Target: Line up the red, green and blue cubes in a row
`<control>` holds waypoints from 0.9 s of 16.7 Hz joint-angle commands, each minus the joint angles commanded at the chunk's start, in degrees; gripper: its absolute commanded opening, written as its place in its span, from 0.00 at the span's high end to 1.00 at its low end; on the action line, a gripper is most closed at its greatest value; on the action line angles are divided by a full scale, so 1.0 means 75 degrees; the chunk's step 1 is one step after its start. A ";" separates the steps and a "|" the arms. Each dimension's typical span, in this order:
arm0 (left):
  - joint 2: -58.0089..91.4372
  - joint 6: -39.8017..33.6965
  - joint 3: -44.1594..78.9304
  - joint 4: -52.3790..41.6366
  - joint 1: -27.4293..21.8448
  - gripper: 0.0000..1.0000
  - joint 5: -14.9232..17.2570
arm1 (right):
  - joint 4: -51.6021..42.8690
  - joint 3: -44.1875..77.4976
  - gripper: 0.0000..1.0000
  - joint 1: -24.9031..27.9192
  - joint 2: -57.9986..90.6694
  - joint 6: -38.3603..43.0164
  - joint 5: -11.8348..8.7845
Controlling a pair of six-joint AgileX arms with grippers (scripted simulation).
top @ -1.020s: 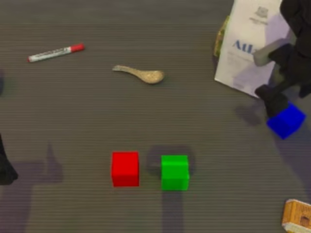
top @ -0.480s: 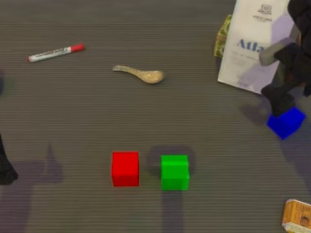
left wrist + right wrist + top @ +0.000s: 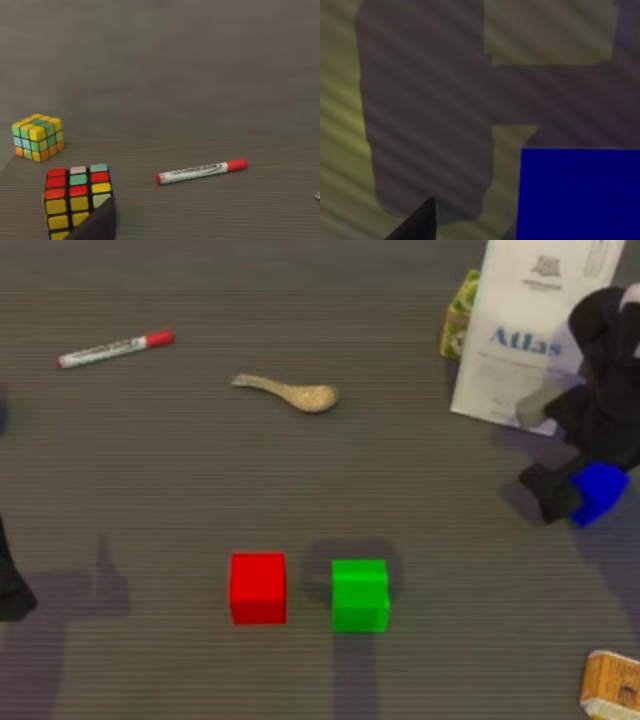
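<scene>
At what seems the blue cube (image 3: 601,490) near the table's right edge, right claw (image 3: 578,498) stands open.

surface: dark grey table (image 3: 180,470) with fine ribbed stripes | extent: fills the top view | light: from above, soft shadows on the tabletop | far ground: plain grey

Matt plain cubes, red (image 3: 257,587), green (image 3: 360,594), blue (image 3: 599,492); finely ribbed grey table (image 3: 180,480); speckled spoon (image 3: 290,392); white paper-like bag (image 3: 525,335)
</scene>
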 joint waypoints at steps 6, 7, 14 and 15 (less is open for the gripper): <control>0.0000 0.0000 0.0000 0.0000 0.0000 0.00 0.0000 | 0.0168 -0.0107 0.08 -0.0001 0.0073 0.0000 0.0001; 0.0000 0.0000 0.0000 0.0000 0.0000 0.00 0.0000 | 0.0168 -0.0107 0.15 -0.0001 0.0073 0.0000 0.0001; 0.0000 0.0000 0.0000 0.0000 0.0000 0.00 0.0000 | 0.0168 -0.0107 0.68 -0.0001 0.0073 0.0000 0.0001; 0.0000 0.0000 0.0000 0.0000 0.0000 0.00 0.0000 | 0.0168 -0.0107 0.75 -0.0001 0.0073 0.0000 0.0001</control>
